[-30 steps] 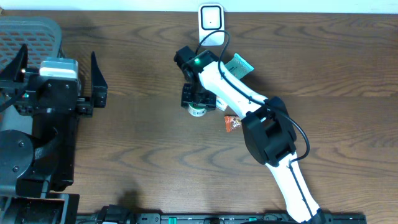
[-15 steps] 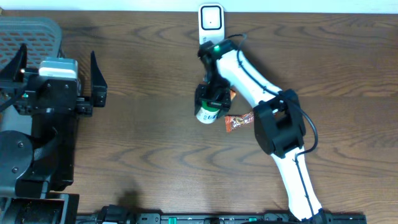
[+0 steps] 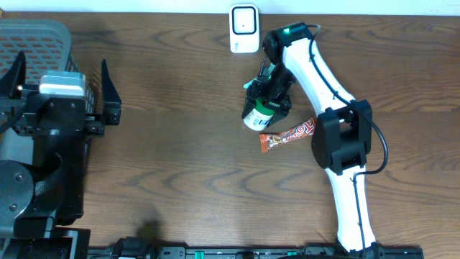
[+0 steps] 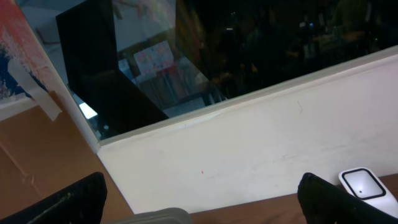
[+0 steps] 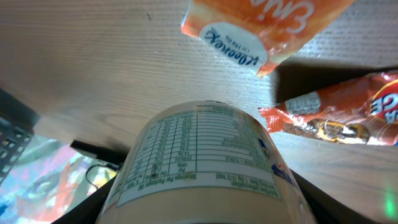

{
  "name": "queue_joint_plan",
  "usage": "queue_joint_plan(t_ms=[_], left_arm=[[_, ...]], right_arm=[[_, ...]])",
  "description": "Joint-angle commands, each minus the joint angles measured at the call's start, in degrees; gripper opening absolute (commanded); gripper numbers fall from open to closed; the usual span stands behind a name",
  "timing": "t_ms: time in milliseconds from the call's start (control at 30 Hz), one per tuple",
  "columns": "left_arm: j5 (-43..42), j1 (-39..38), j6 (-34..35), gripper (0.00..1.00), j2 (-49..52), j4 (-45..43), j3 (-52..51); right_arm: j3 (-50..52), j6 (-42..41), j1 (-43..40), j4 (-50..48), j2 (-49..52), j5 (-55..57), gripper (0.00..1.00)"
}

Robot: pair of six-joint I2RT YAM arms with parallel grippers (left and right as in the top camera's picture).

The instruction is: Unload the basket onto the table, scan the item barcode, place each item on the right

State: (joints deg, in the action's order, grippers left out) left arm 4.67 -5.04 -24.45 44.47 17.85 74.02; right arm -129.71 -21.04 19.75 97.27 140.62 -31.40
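Dark wood-grain table (image 3: 165,165) fills the overhead view, and the bottle (image 3: 254,117) hangs over its upper middle, tilted, clamped between the jaws of the right gripper (image 3: 266,101). It sits just below and to the right of the white scanner (image 3: 244,29) at the far edge – near it, not touching. From the right wrist, the bottle's printed nutrition panel faces the camera. A candy bar (image 3: 287,134) lies on the wood just beside the bottle, and an orange packet (image 5: 261,28) shows beyond it. Far to the left, the left gripper (image 3: 61,65) has its fingers spread wide – nothing between them – beside a grey basket (image 3: 39,32).
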Motion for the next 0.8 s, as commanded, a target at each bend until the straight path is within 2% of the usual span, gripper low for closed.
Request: queue_joint_plan(t_ms=[0, 367, 500, 633, 767], left_arm=[[0.48, -0.13, -0.98, 0.98, -0.28, -0.09, 0.42], [0.50, -0.13, -0.96, 0.98, -0.26, 0.13, 0.42], [0.50, -0.13, -0.96, 0.98, -0.26, 1.16, 0.35], [0.48, -0.13, -0.96, 0.98, -0.26, 6.14, 0.35], [0.48, -0.13, -0.96, 0.98, -0.26, 14.82, 0.35]], right_arm=[[-1.42, 3.15, -1.51, 0.24, -2.84, -3.21, 0.44], [-1.40, 5.05, -4.76, 0.07, -13.29, -2.97, 0.47], [-1.40, 5.05, -4.72, -0.13, -18.97, 1.99, 0.47], [-1.42, 5.03, -4.28, -3.15, -23.19, 10.91, 0.46], [-1.40, 5.03, -2.89, -10.08, -24.65, 16.15, 0.44]])
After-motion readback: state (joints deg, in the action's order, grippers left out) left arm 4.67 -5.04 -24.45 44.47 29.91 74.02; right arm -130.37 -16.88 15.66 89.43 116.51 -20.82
